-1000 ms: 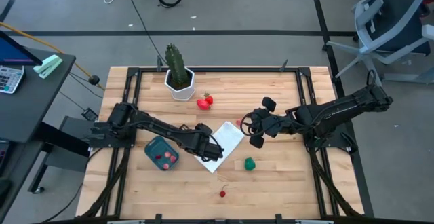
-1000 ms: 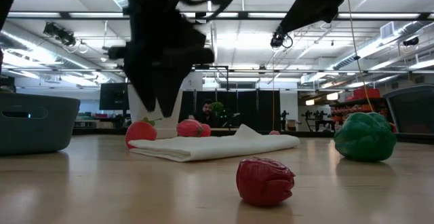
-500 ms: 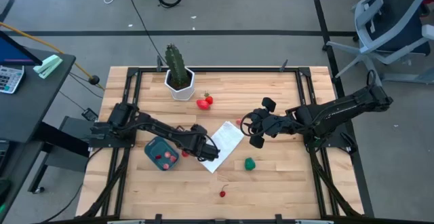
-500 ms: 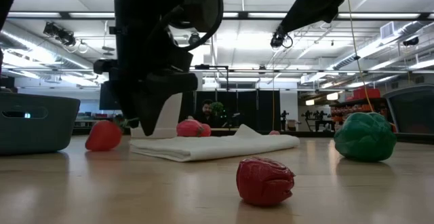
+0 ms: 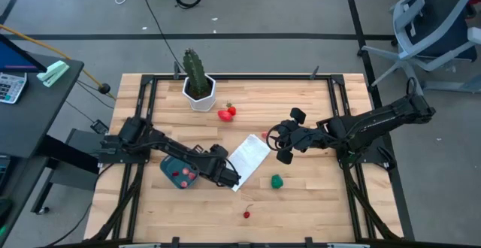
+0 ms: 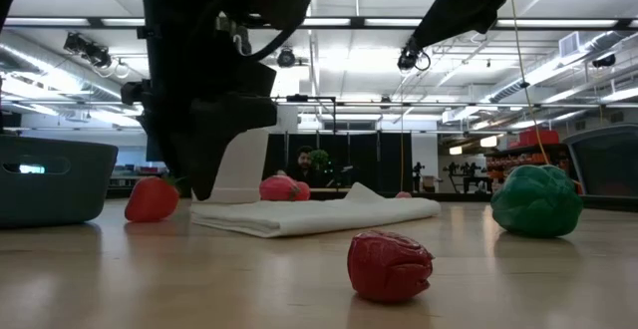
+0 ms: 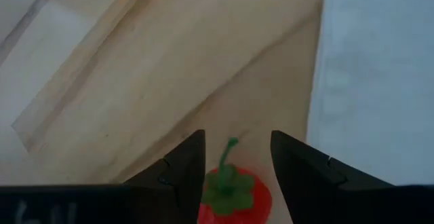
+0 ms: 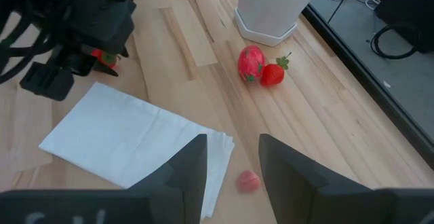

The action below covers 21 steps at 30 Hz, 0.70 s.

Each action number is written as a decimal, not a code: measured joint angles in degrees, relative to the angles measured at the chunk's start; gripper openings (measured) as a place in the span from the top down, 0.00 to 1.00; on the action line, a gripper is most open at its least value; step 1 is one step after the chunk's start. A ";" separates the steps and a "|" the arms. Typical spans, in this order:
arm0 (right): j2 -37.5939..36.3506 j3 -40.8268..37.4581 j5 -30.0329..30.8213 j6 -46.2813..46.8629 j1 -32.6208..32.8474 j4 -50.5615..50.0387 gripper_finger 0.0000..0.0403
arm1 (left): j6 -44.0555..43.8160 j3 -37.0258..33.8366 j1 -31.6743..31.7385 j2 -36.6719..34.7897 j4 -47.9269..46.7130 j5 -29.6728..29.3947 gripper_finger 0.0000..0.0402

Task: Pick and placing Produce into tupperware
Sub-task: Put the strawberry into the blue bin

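Beside the tub (image 5: 179, 171), the left gripper (image 7: 232, 163) stands open around a strawberry (image 7: 234, 193) on the bench (image 5: 301, 195); closing off-centre could squirt it away.

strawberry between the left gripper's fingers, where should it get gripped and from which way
Grip the strawberry across its red body, just below the green leaf cap, coming straight down from above. It lies on the bare table beside the white cloth, and the left gripper is open with one finger on each side of it. The thin stem looks too slight to pinch.
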 joint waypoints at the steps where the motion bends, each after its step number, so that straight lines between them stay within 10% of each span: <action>1: 0.00 0.00 0.00 0.00 0.00 0.00 0.65 | -0.04 0.02 -0.26 0.00 0.00 -0.01 0.59; 11: 0.00 0.00 0.03 0.01 0.00 0.02 0.65 | 4.48 0.02 -0.94 0.00 -1.07 -0.07 0.97; 21: 0.00 0.00 0.04 0.02 -0.04 0.04 0.65 | 2.84 7.55 -1.81 -0.09 -16.29 -5.53 0.98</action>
